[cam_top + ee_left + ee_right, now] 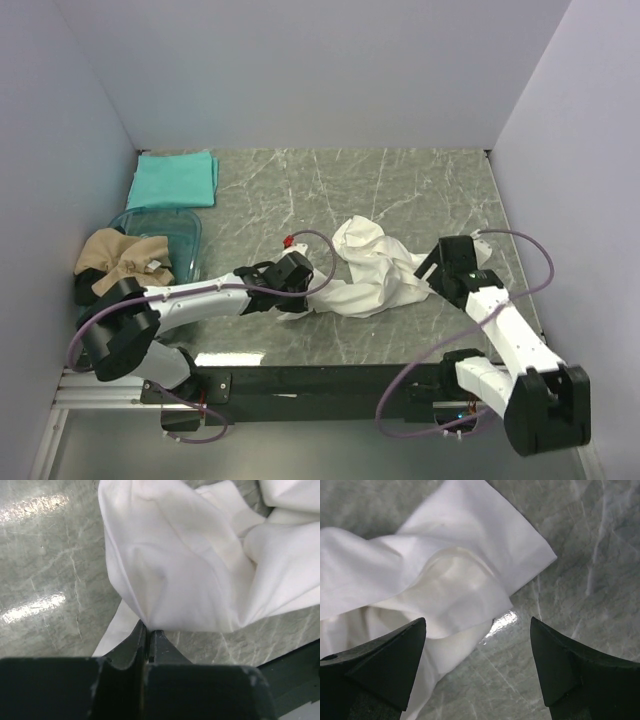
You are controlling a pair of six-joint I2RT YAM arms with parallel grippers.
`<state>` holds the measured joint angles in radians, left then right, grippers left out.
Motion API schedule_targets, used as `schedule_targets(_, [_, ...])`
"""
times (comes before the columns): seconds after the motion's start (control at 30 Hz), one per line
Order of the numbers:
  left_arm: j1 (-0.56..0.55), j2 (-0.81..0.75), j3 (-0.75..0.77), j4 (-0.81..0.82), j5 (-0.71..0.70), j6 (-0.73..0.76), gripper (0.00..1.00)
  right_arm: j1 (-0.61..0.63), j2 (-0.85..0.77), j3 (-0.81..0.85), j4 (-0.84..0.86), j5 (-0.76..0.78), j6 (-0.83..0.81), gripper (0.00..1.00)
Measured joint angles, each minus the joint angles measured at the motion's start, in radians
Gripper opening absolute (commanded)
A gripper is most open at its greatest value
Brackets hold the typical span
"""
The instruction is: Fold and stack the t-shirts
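Observation:
The white t-shirt (372, 268) lies crumpled in the middle of the table. My left gripper (312, 288) is shut on its left edge; in the left wrist view the jaws (147, 628) pinch a fold of the white cloth (200, 565). My right gripper (428, 275) is open just above the shirt's right edge; in the right wrist view its fingertips (478, 630) straddle a white corner (470, 550) and bare table. The teal t-shirt (175, 180) lies folded at the back left. The tan t-shirt (125, 258) is bunched in the bin at the left.
The clear blue-tinted bin (185, 235) stands at the left edge, holding the tan cloth. White walls close the table on three sides. The grey marble top (400, 185) shows behind the shirt. A black rail (320, 380) runs along the near edge.

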<state>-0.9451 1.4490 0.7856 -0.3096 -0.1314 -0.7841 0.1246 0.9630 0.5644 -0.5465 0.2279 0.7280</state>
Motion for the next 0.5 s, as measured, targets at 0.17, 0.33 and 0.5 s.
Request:
schedule_targets(0.17, [0.0,-0.036,0.0,-0.008,0.0,-0.003,0.01,-0.01,0.183,0.002,0.009,-0.018,0.014,0.79])
schedule_targets(0.33, [0.0,-0.053,0.0,-0.015,0.0,-0.005,0.01,-0.013,0.274,0.007,0.031,-0.04,0.022,0.49])
schedule_targets(0.5, [0.004,-0.114,0.008,-0.032,-0.052,-0.007,0.01,-0.014,0.287,0.014,0.077,-0.072,0.026,0.01])
